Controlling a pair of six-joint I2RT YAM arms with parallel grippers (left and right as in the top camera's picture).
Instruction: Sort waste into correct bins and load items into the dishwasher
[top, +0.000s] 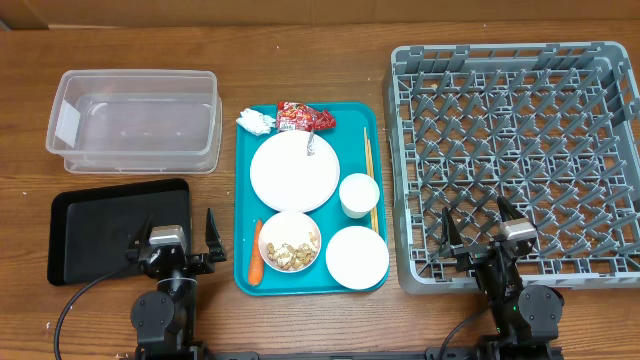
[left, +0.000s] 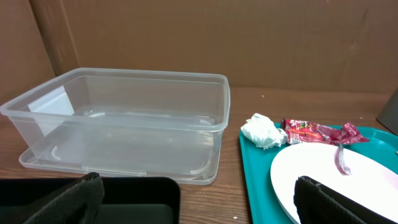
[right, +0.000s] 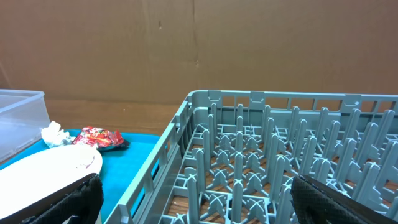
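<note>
Nothing sorted yet: tissue (top: 255, 122), wrapper (top: 303, 117), carrot (top: 256, 252), plate (top: 294, 172) seen on teal tray (top: 245, 185), centre frame; clear tub (top: 212, 125), black tray (top: 105, 225), dish rack (top: 500, 52) unfilled. Left gripper (top: 172, 245), right gripper (top: 485, 238) spread wide, nothing held.

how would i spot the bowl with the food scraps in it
Start at the teal tray, between the black tray and the grey rack. Along its edge nearest the robot sit two white round dishes; the bowl is the left one, next to the orange carrot. Only it holds beige scraps; the right dish is empty.
</note>
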